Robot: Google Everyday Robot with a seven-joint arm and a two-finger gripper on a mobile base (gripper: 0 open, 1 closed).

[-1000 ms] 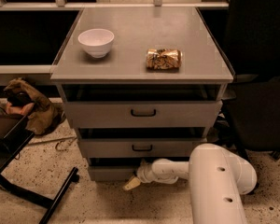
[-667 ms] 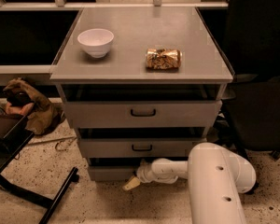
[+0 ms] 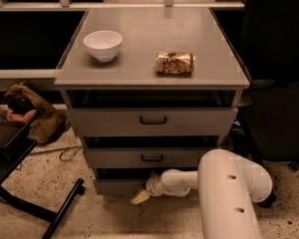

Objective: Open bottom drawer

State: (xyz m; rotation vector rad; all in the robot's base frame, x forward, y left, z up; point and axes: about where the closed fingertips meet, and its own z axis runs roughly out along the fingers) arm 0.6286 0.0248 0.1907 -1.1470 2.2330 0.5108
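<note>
My end effector (image 3: 139, 197) sits low at the near side of the bottom drawer (image 3: 114, 185), whose handle is hidden behind the wrist (image 3: 172, 182). The arm (image 3: 229, 198) runs off the near edge. I can't tell whether the brown item (image 3: 175, 63) on the surface (image 3: 149, 34) is a can or a packet.

No word, number or sign can be read anywhere in the camera view. The drink can (image 3: 175, 63) lies on its side on the tabletop (image 3: 149, 29), nearer the right edge and front edge. It carries a gold and brown printed pattern, but its lettering cannot be made out. The white bowl (image 3: 103, 45), toward the front-left corner, shows a plain surface. The grey front of the bottom drawer (image 3: 114, 185) is unmarked too. The gripper (image 3: 139, 197) hangs low near the floor, just in front of that drawer front, and its pale casing shows nothing legible.
</note>
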